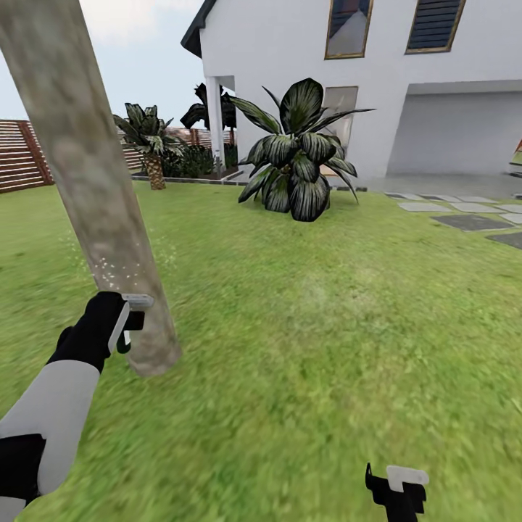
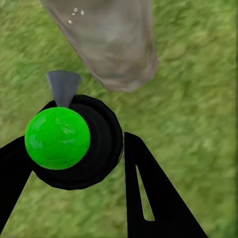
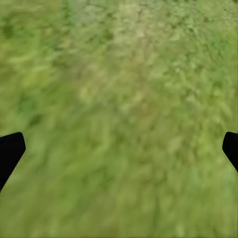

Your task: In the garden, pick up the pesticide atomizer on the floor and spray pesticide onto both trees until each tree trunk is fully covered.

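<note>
A pale grey-brown tree trunk (image 1: 109, 217) leans up from the lawn (image 1: 326, 326) at the left, with a few white specks on its bark (image 1: 109, 274). My left gripper (image 1: 130, 319) hangs right beside the trunk's lower part, shut on the pesticide atomizer (image 2: 94, 148). In the left wrist view the atomizer is a round black body with a bright green ball (image 2: 57, 138), and its grey nozzle (image 2: 63, 87) points toward the trunk's base (image 2: 116, 44). My right gripper (image 1: 399, 484) is low at the front right, open over bare grass, its fingertips (image 3: 10, 151) far apart.
A big dark-leaved plant (image 1: 297, 156) stands mid-lawn ahead. A short palm (image 1: 154, 170) grows by the slatted fence (image 1: 22, 156). The white house (image 1: 406, 87) lies behind, with grey stepping stones (image 1: 471, 221) at the right.
</note>
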